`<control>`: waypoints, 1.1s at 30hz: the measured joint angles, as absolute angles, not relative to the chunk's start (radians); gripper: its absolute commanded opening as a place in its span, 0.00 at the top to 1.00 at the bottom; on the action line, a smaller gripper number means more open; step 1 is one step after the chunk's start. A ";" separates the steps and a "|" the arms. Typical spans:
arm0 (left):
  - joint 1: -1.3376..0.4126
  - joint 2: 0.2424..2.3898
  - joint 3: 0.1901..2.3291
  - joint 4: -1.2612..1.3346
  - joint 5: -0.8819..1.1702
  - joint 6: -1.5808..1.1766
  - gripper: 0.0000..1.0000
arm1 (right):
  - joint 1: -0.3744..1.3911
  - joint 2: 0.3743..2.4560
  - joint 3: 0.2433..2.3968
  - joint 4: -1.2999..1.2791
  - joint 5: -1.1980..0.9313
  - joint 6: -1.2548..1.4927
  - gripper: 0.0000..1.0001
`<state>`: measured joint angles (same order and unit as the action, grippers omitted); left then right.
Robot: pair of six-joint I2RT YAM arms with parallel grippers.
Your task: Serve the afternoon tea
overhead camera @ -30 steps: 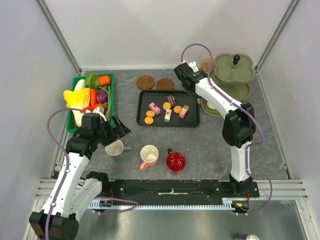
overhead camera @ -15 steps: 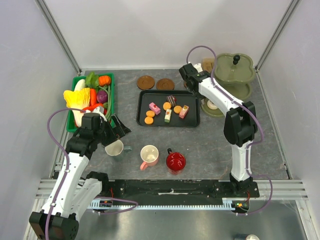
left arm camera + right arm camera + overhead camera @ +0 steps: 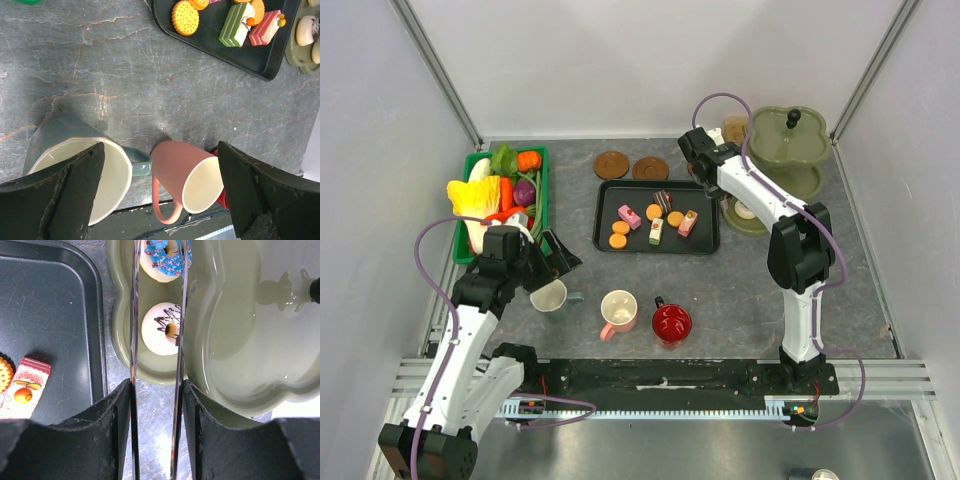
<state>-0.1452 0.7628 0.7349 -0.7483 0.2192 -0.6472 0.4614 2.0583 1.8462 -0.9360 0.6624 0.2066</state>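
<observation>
Fingers [image 3: 115,440] of the right gripper [image 3: 156,390] clasp the metal tongs [image 3: 133,340], blades slightly parted, while the left gripper [image 3: 160,150] gapes wide, holding nothing. On the tabletop [image 3: 740,290] the green tiered stand [image 3: 770,140] sits far right with the black tray [image 3: 610,195] left of it, and nearer stand, all upright, the whitish mug [image 3: 100,175], its handle pointing at the pink mug [image 3: 187,172], and the red mug [image 3: 671,323]. A green layered cake slice [image 3: 656,232] lies on the tray, long axis near-to-far, among round orange biscuits [image 3: 619,234], and a white chocolate-drizzled doughnut [image 3: 167,329] lies flat in the stand's lower dish, seen between the blades.
</observation>
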 measured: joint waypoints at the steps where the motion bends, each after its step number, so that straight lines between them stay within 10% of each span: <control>1: -0.145 0.763 0.735 -0.748 0.219 -0.647 0.01 | 0.461 2.058 1.846 -0.936 0.662 0.207 0.50; 33: -0.145 0.764 0.739 -0.773 0.211 -0.647 0.01 | 0.647 1.413 1.400 -0.772 0.266 0.271 0.46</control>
<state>-0.1452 0.7635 0.7391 -0.7731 0.2111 -0.6472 0.6468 1.4132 1.4002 -0.7719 0.2665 0.2714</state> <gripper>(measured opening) 0.993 0.536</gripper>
